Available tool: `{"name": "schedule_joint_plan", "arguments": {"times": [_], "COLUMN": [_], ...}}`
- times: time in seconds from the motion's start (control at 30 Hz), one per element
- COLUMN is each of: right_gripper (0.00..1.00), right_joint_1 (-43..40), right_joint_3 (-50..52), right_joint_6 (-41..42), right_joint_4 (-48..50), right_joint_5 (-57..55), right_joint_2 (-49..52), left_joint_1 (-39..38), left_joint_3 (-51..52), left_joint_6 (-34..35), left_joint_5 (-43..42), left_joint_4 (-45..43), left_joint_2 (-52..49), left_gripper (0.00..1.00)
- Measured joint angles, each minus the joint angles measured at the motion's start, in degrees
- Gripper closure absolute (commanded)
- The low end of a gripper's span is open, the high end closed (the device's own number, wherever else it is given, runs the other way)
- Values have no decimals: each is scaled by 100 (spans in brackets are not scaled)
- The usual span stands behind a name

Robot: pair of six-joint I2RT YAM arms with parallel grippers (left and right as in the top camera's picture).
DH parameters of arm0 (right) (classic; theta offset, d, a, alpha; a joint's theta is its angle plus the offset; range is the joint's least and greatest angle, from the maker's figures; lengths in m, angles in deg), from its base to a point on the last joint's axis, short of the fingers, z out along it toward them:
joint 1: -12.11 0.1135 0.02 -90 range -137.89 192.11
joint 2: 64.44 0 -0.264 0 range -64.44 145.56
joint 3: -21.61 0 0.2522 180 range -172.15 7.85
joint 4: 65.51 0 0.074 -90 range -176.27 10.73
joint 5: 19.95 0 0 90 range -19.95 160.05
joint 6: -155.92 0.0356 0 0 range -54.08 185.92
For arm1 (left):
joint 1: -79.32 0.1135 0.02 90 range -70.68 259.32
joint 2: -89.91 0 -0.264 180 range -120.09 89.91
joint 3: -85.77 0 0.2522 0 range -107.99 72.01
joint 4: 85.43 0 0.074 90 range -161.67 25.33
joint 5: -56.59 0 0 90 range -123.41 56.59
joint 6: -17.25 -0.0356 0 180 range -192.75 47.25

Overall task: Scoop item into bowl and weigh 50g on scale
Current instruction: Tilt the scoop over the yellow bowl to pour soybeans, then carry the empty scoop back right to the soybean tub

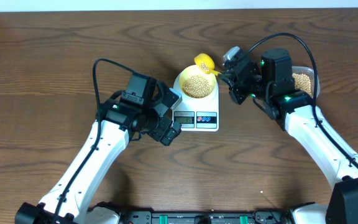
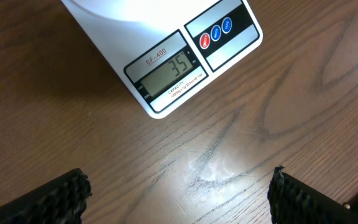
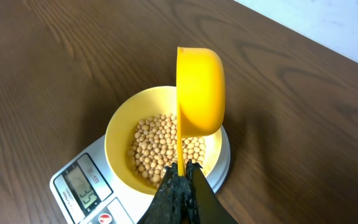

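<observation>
The pale yellow bowl (image 1: 197, 84) stands on the white scale (image 1: 207, 117) and holds many tan beans (image 1: 196, 86). The scale's display (image 2: 168, 71) reads 35 in the left wrist view. My right gripper (image 1: 224, 73) is shut on the handle of the bright yellow scoop (image 1: 204, 63), which is tilted over the bowl's far edge. In the right wrist view the scoop (image 3: 197, 93) stands on its side above the bowl (image 3: 120, 134) and beans (image 3: 160, 146). My left gripper (image 2: 179, 196) is open and empty over bare table, just in front of the scale.
A clear container of beans (image 1: 303, 81) sits at the far right behind my right arm. The left arm's wrist (image 1: 160, 121) hovers close to the scale's left front corner.
</observation>
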Motion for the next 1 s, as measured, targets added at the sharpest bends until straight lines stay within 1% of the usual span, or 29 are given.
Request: {"name": "schedule_joint_plan", "arguments": {"times": [0.2, 0.47, 0.7, 0.87, 1.0], "right_gripper": [99, 99, 99, 99, 99], "right_joint_1": [0, 2, 188, 323, 332], "right_joint_3": [0, 0, 0, 0, 0], "right_joint_6": [-326, -562, -933, -966, -636], "right_joint_4": [2, 20, 22, 24, 68], "right_joint_5": [0, 2, 0, 2, 2], "right_joint_2": [0, 0, 0, 0, 0], "left_joint_1": [0, 0, 0, 0, 0], "left_joint_3": [0, 0, 0, 0, 0], "left_joint_6": [0, 0, 0, 0, 0], "left_joint_5": [0, 0, 0, 0, 0], "left_joint_4": [0, 0, 0, 0, 0], "left_joint_2": [0, 0, 0, 0, 0], "left_gripper": [6, 6, 6, 6, 6]}}
